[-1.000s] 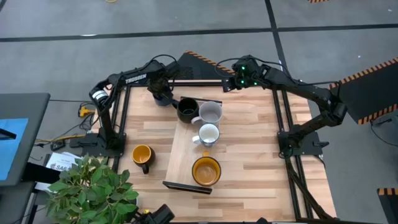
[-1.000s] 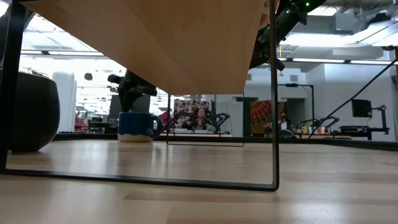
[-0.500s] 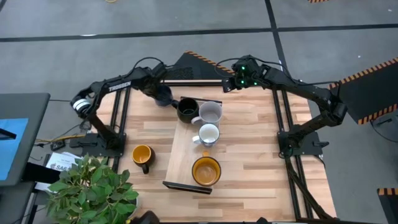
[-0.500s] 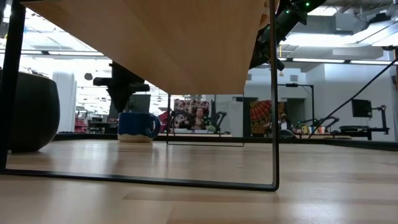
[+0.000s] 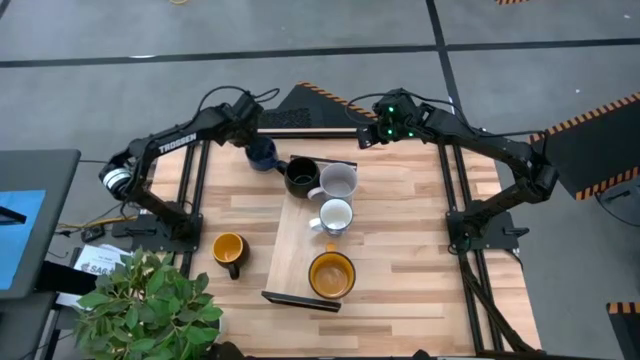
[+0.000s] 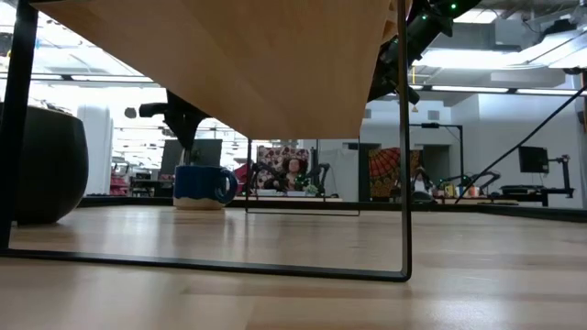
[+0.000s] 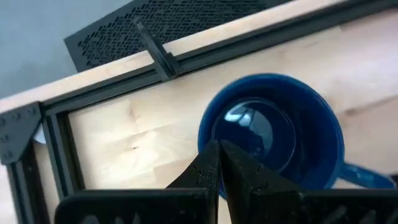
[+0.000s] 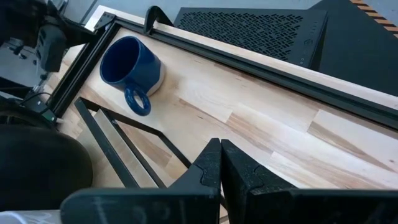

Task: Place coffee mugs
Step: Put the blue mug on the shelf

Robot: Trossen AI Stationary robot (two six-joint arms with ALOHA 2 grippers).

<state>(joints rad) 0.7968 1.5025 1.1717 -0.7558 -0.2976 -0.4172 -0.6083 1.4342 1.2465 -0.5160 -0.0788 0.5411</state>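
At the table's far left corner, the dark blue mug (image 5: 262, 153) stands upright on the bare tabletop, just beside the wooden board (image 5: 300, 240) — its handle toward the board. The left gripper (image 7: 219, 163) hovers directly above its rim, fingers closed together, holding nothing. The right gripper (image 8: 220, 163), likewise closed and empty, waits over the far edge, near the middle, so the left arm is much nearer.

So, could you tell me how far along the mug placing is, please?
Four mugs sit on the long light wooden board: black, pale grey, white, large yellow-orange. The left end effector, shut, is above the dark blue mug. That mug and the small yellow-orange mug remain off the board.
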